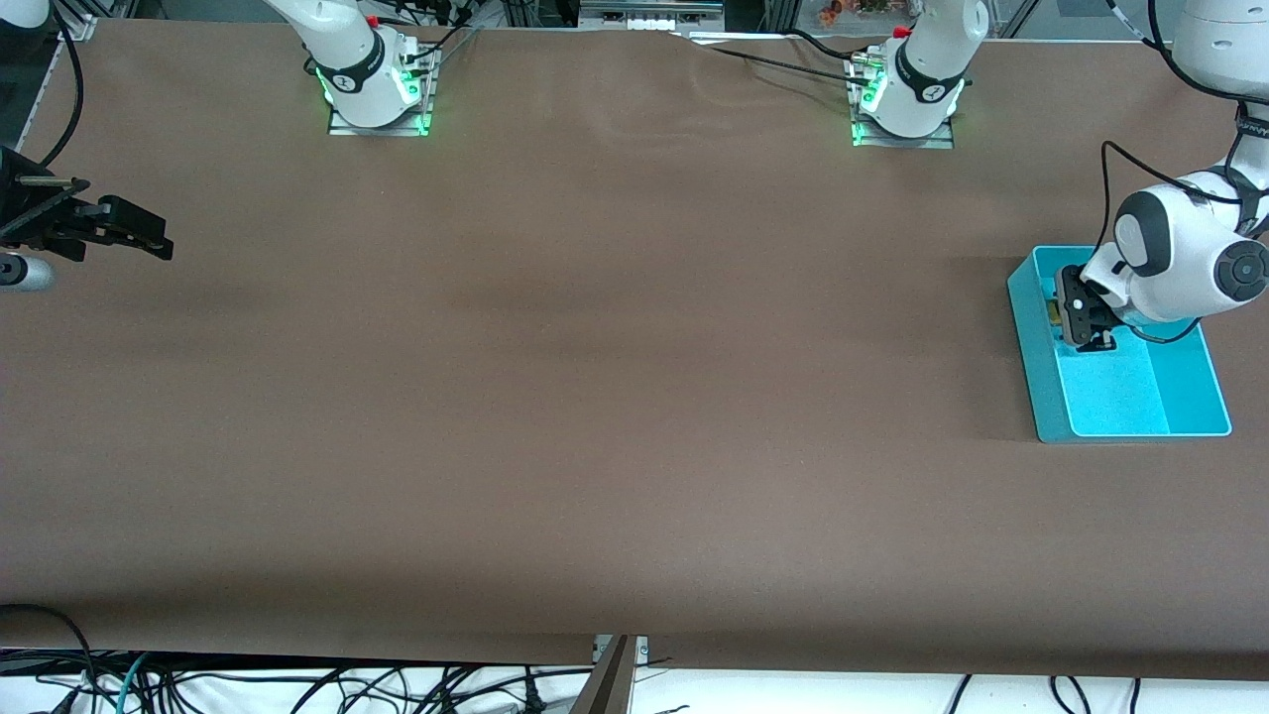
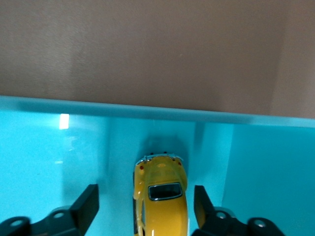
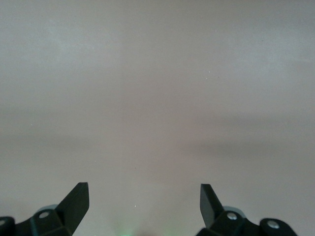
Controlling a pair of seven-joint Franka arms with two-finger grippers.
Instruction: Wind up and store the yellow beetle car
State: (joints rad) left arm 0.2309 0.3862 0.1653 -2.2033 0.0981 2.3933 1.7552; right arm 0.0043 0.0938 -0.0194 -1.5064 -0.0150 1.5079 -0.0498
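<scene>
The yellow beetle car [image 2: 161, 196] lies on the floor of the turquoise bin [image 2: 59, 152], close to one bin wall. My left gripper [image 2: 146, 191] is open and low inside the bin, with a finger on each side of the car and a gap to both. In the front view the left gripper [image 1: 1089, 332] is down in the bin [image 1: 1031, 377] at the left arm's end of the table, and its hand hides nearly all of the car. My right gripper [image 1: 149, 238] is open and empty, waiting over the right arm's end of the table; it also shows in the right wrist view [image 3: 144, 189].
The brown table cloth [image 1: 595, 347] covers the table. The bin is one open compartment. The arm bases [image 1: 377, 89] stand along the table's edge farthest from the front camera.
</scene>
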